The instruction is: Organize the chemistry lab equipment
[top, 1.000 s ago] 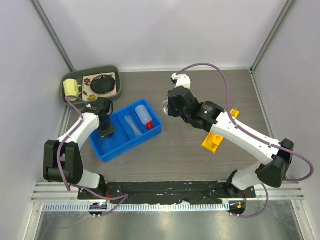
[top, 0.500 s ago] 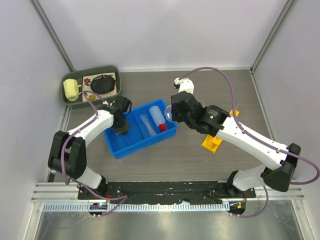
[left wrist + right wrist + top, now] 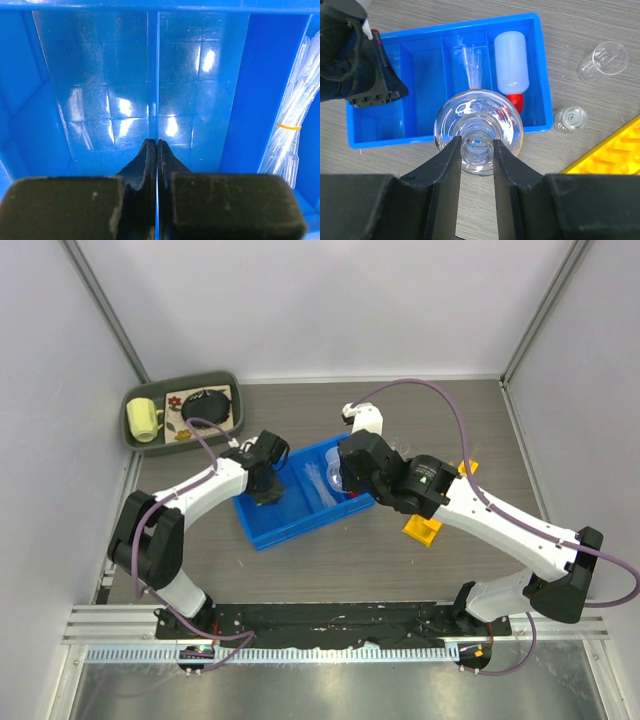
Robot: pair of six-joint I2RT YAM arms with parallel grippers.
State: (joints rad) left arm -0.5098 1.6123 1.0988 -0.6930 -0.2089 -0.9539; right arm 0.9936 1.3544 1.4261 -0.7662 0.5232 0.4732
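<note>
Blue bin (image 3: 425, 85): sits mid-desk (image 3: 320, 575), divided into compartments.
Stowed: white squeeze bottle (image 3: 510, 62) lies in the end compartment, with the bundled pipettes (image 3: 472, 65) in the one beside it.
Left jaws: pressed together on a thin divider wall inside the bin.
Right jaws: pinching the neck of a round glass flask (image 3: 478, 127), held above the bin's near edge.
Outside the bin: an upright beaker (image 3: 603, 59) and a small upright beaker (image 3: 571, 120) on the desk beside the bin, and the yellow rack (image 3: 615, 155) near them.
Progress: roughly midway, by my judgement. The flask and both beakers are not yet in the bin, and the rack is not yet dealt with.
</note>
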